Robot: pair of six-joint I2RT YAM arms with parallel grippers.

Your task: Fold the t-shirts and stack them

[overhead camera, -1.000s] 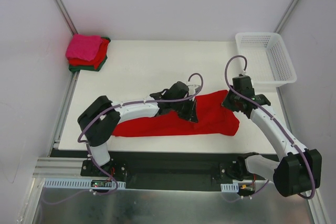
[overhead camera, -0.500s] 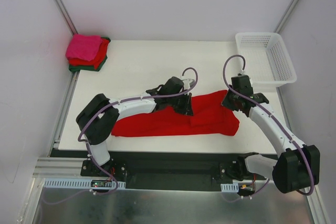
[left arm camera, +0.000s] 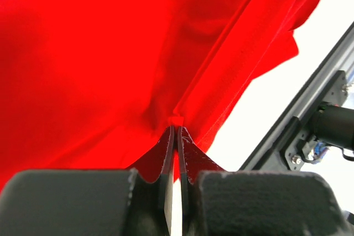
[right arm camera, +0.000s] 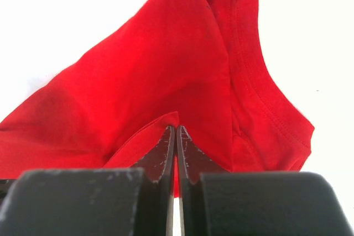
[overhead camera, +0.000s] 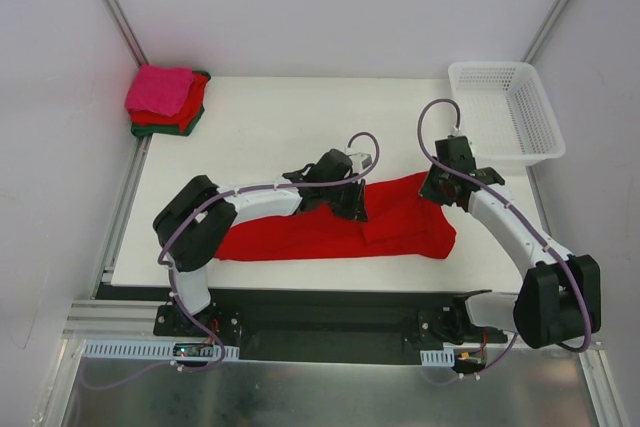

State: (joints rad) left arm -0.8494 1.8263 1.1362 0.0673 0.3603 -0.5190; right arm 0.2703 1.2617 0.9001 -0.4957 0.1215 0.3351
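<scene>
On the table (overhead camera: 250,127), left gripper (left arm camera: 176,128) and right gripper (right arm camera: 176,129) — jaws closed — pinch the red t-shirt (overhead camera: 400,229) (rumpled).

On table (overhead camera: 300,127), near part: spread t-shirt (overhead camera: 290,237), lying lengthwise left to right. Far left corner: folded stack (overhead camera: 165,99), well apart from it. Far right corner: basket (overhead camera: 505,112), behind shirt's right end. On shirt, near middle: left gripper (overhead camera: 352,209). On shirt's far right end, before basket: right gripper (overhead camera: 437,195).
</scene>
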